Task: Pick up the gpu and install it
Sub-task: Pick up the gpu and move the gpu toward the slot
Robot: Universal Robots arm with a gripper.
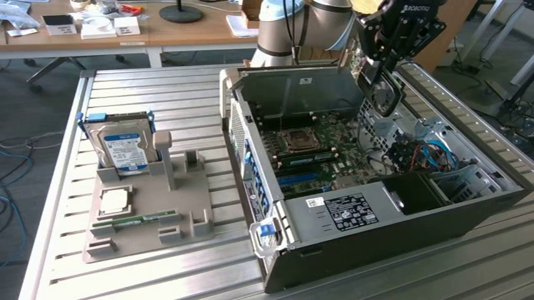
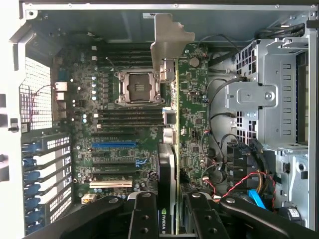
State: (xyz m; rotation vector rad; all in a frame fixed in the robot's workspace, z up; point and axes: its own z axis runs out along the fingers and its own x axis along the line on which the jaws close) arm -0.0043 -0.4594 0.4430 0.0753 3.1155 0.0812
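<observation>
Black gripper (image 1: 386,65), jaws pinching the green-board, black-fan gpu (image 1: 386,97), holds it edge-down over the open grey computer case's (image 1: 467,219) green motherboard (image 2: 199,109).

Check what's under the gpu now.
The gripper holds the gpu over the motherboard in the case. Socket and slots beside it show; whatever lies directly beneath the card is covered.

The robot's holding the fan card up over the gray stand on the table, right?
No. The gripper holds the gpu over the open computer case, not over the gray stand, which sits apart on the table. The exterior view shows this.
</observation>
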